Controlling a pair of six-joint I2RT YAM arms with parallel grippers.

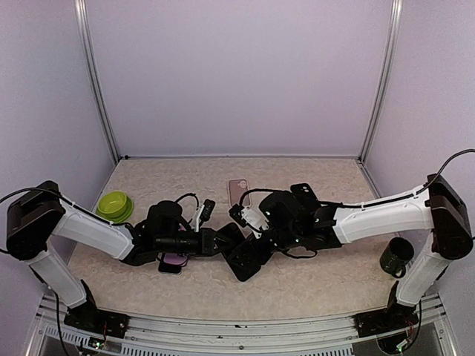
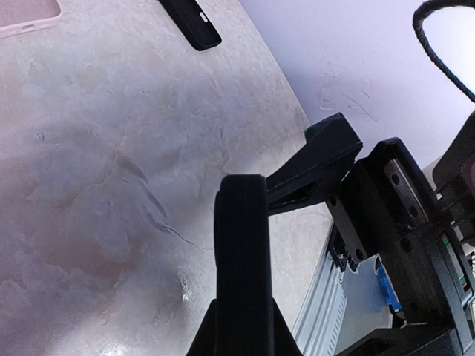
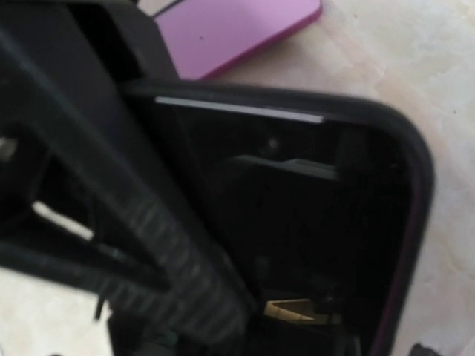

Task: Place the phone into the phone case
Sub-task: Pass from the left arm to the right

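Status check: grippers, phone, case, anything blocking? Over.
Left gripper holding black case. Right gripper open at the case. Phone up at the case, off the table. Left arm overhangs purple item.

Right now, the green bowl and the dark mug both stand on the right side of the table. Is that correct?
Not quite. The dark mug stands on the right side of the table, but the green bowl stands on the left side. The top view shows it.
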